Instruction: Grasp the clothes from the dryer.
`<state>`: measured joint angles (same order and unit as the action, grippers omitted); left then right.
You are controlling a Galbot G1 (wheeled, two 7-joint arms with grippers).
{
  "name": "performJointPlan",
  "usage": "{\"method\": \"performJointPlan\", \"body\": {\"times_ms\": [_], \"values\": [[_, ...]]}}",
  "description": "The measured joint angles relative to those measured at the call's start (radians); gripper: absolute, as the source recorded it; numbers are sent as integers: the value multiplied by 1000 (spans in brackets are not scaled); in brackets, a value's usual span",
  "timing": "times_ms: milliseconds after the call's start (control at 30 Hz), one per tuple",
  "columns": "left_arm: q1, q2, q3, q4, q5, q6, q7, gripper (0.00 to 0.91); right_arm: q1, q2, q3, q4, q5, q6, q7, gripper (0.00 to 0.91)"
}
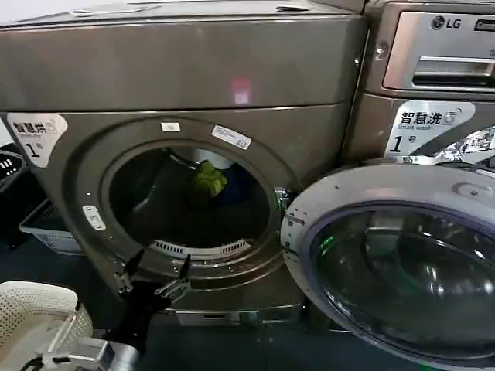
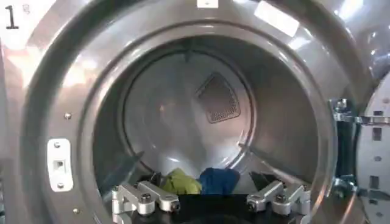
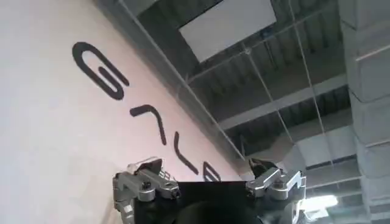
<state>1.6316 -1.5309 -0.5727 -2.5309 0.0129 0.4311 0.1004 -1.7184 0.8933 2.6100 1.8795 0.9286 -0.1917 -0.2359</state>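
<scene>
The dryer (image 1: pixel 193 69) stands with its round door (image 1: pixel 394 263) swung open to the right. Inside the drum lie the clothes, an olive-green piece (image 1: pixel 209 182) with a navy piece (image 1: pixel 236 185) just right of it. My left gripper (image 1: pixel 155 274) hovers open in front of the porthole's lower rim, outside the drum. In the left wrist view the left gripper (image 2: pixel 206 178) frames the green piece (image 2: pixel 181 181) and the navy piece (image 2: pixel 218 179), which lie farther in on the drum floor. My right gripper (image 3: pixel 204 167) is open and empty, pointing up at a wall and ceiling.
An LG machine (image 1: pixel 433 69) stands at the right, its lower front behind the open door. A light laundry basket (image 1: pixel 50 228) sits on the floor at the left. A white perforated basket (image 1: pixel 31 309) is at the lower left beside my left arm.
</scene>
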Motion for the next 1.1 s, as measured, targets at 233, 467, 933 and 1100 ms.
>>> {"method": "performJointPlan", "body": {"times_ms": [233,467,933,1100], "values": [[3,-1,-1,0,0,-1,0,907,0,0,1,1,0,-1,-2,907],[1,-2,-1,-1,0,-2,0,907,-4,0,7,-1,0,-1,-4,907],[-9,0,-1,9,-1,-3,0,907,-6,-1,10,0,0,-3,-8,907],[-8,-1,-1,11,-1,-3,0,907,-7,-1,11,1,0,-3,-10,907]]}}
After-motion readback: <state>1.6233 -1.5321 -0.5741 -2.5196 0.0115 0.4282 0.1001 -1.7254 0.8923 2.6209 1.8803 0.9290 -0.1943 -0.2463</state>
